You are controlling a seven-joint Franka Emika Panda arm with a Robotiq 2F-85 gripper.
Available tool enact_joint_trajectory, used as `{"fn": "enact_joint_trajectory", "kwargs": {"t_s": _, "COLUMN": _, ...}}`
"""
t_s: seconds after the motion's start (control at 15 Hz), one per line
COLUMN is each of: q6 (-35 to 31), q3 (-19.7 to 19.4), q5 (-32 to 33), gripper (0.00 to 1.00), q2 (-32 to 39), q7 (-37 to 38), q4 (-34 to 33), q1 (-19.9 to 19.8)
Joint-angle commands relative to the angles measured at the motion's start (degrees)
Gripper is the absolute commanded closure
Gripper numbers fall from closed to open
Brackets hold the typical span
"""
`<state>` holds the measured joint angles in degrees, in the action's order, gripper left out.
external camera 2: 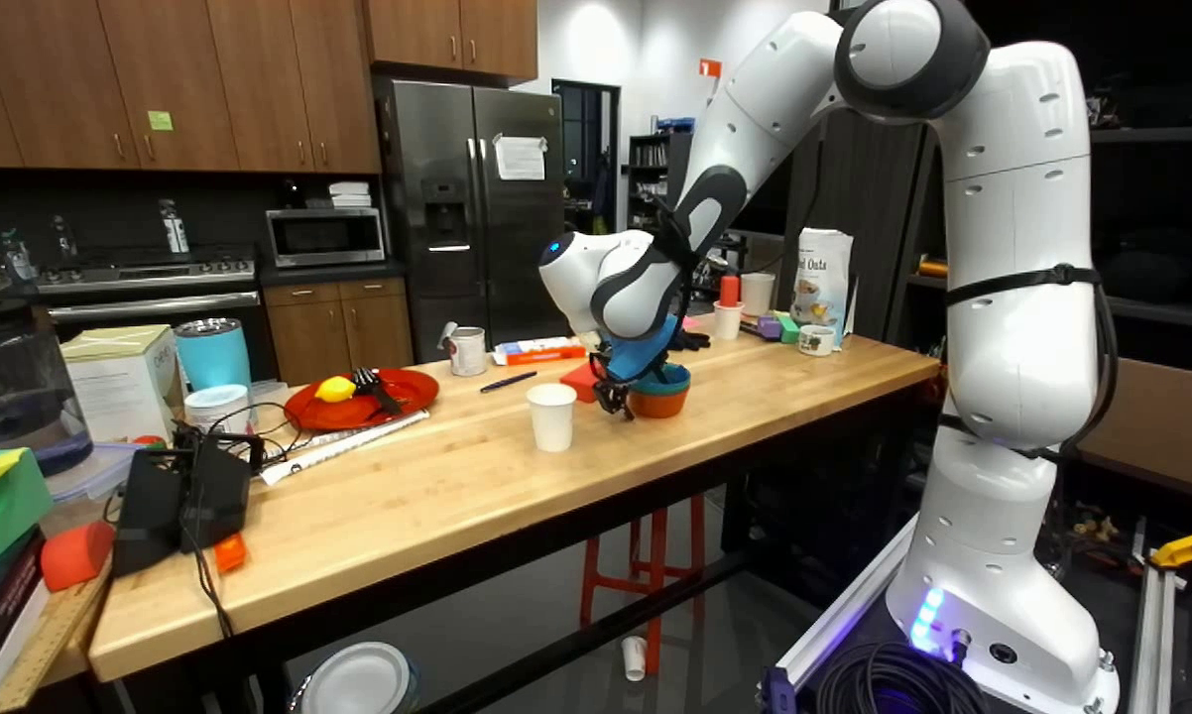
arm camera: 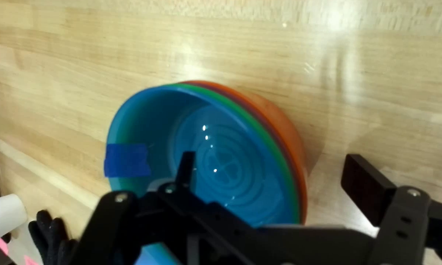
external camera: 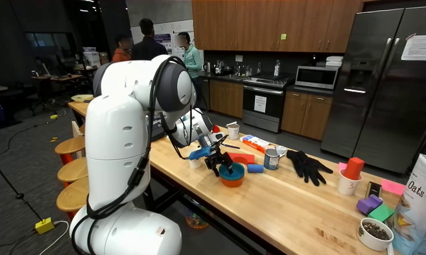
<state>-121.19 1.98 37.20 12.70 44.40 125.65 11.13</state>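
The black two-fingered gripper (arm camera: 274, 173) is spread wide, with nothing clamped. Just below it, a nested stack of round plastic bowls (arm camera: 221, 147), blue innermost and orange outermost, is stood on the pale wooden tabletop (arm camera: 96, 73). One wall of the stack is straddled: one finger (arm camera: 185, 169) is placed over or within the hollow, how deep cannot be told, and the other outside the orange wall, with a gap left. No long axis is given by the round rims; the wall lies across the line between the fingertips. A white paper cup (external camera 2: 552, 416) is stood near the gripper, on the side away from the bowls. Past the stack, a blue cylindrical block (external camera: 255, 168) is laid near a red arched block (external camera: 246, 158), with a blue-labelled metal can (external camera: 271, 159) farther off.
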Motion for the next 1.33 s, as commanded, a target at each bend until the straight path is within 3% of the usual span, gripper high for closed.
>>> {"fn": "enact_joint_trajectory", "kwargs": {"t_s": 0.0, "q6": 6.5, "q3": 0.3, "q5": 6.8, "gripper": 0.0, "q2": -5.4, "q7": 3.0, "q4": 0.3, "q1": 1.6}}
{"fn": "enact_joint_trajectory", "kwargs": {"t_s": 0.47, "q6": 25.4, "q3": 6.2, "q5": 14.1, "gripper": 0.0, "q2": -17.0, "q7": 10.0, "q4": 3.2, "q1": 2.0}}
{"fn": "enact_joint_trajectory", "kwargs": {"t_s": 0.87, "q6": 32.5, "q3": 12.0, "q5": 15.3, "gripper": 0.0, "q2": -21.3, "q7": 16.5, "q4": 6.0, "q1": 3.0}}
{"fn": "enact_joint_trajectory", "kwargs": {"t_s": 1.27, "q6": 37.1, "q3": 18.6, "q5": 20.5, "gripper": 0.0, "q2": -21.7, "q7": 25.7, "q4": 9.7, "q1": 7.2}}
